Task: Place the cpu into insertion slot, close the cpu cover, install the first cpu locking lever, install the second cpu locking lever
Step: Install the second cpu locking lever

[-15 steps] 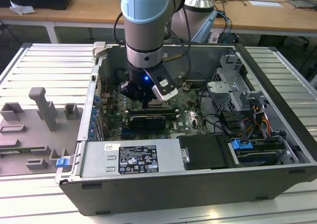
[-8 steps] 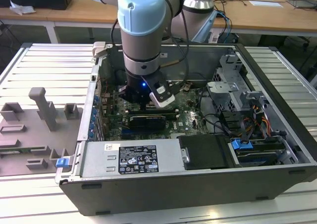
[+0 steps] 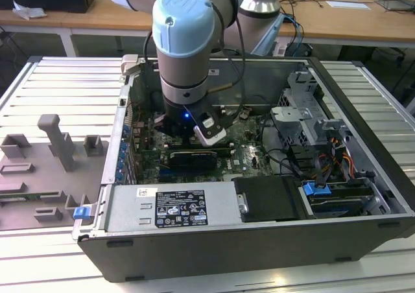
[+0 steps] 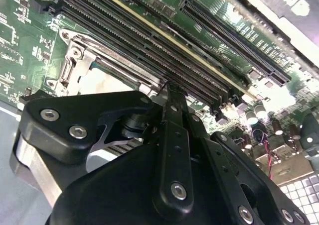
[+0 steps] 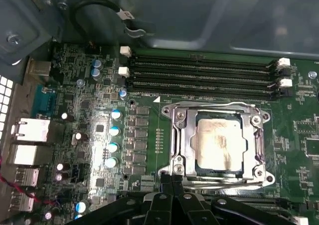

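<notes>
Claw (image 5: 172, 182) sits low over the board (image 5: 144, 85), inside the case (image 3: 363, 98), fingertips together at the edge of the cover (image 5: 180, 135). Just beyond the tips: cover lies flat on the slot (image 5: 167, 116), cpu (image 5: 220, 144) inside its opening. Past the slot, further from the claw: memory slots (image 5: 199, 75) side by side, parallel to the slot's far edge. In the second wrist view the tips (image 4: 172, 93) touch the cover's corner (image 4: 75, 60), memory slots (image 4: 149, 41) right behind.
</notes>
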`<state>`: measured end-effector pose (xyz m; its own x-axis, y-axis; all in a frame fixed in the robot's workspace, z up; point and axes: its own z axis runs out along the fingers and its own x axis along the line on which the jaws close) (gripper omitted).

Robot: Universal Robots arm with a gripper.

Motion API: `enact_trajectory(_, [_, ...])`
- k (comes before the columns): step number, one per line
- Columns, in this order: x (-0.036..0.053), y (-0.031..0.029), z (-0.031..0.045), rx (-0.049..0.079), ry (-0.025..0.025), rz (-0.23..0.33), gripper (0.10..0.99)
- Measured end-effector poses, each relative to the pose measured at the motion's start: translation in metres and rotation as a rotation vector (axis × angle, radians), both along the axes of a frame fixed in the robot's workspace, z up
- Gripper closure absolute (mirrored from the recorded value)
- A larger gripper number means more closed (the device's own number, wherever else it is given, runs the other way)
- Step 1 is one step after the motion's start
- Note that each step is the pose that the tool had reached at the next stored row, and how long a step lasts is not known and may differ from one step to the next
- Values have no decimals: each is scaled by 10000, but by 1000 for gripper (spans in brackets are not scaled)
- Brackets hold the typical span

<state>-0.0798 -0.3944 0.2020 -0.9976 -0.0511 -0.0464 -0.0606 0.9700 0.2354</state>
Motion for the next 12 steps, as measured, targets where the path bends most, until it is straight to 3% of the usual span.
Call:
enact_trajectory(6, [-15,1,-48,292,-7,1,980])
enact_trajectory(10, [-30,0,-52,318,-10,1,980])
enact_trajectory(12, [-31,0,0,318,-10,0,980])
